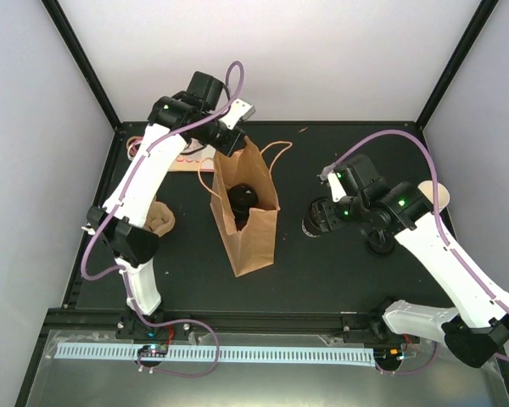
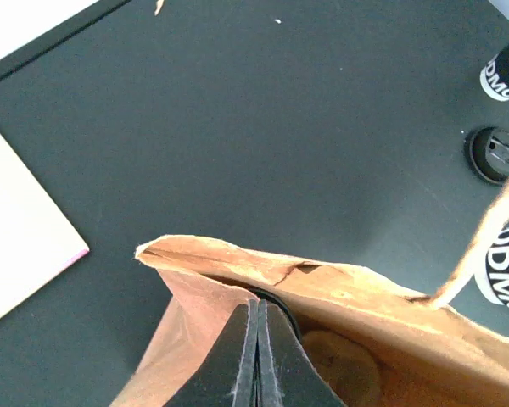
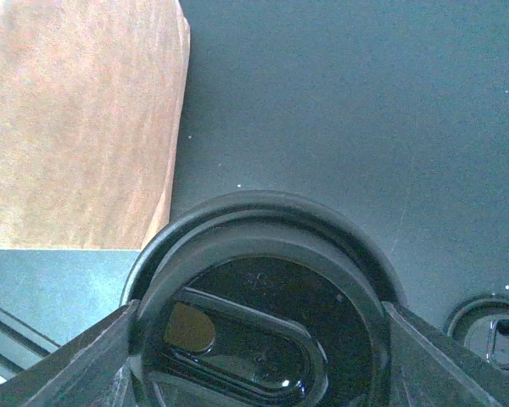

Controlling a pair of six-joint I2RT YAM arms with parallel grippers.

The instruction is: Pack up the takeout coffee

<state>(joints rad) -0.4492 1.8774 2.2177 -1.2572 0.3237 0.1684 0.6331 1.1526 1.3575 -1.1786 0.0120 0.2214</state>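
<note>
I count one brown paper bag point(image 1: 253, 242) standing open mid-counter, with two twine handles. Three black lids are in sight. One black lid in the bag point(image 1: 242, 199) sits down inside the opening. One tops the takeout coffee point(image 3: 263, 288), which stands on the counter point(image 1: 339, 280) just right of the bag. One loose lid point(image 3: 490, 332) lies flat further right.

My right hand point(image 3: 259, 339) is clamped around the coffee, a finger against each side of its lid. My left hand point(image 2: 256, 314) is at the bag's far rim, fingers pressed together. I cannot tell whether paper is caught between them.

A stack of brown pulp trays point(image 1: 159, 216) sits at the left and a cream cup stack point(image 1: 437, 193) at the far right. A white sheet point(image 2: 17, 229) lies far left.

The only writing I can read is white letters "ODMC" on two black rounded parts at the right edge of the left wrist view, both cut off.
</note>
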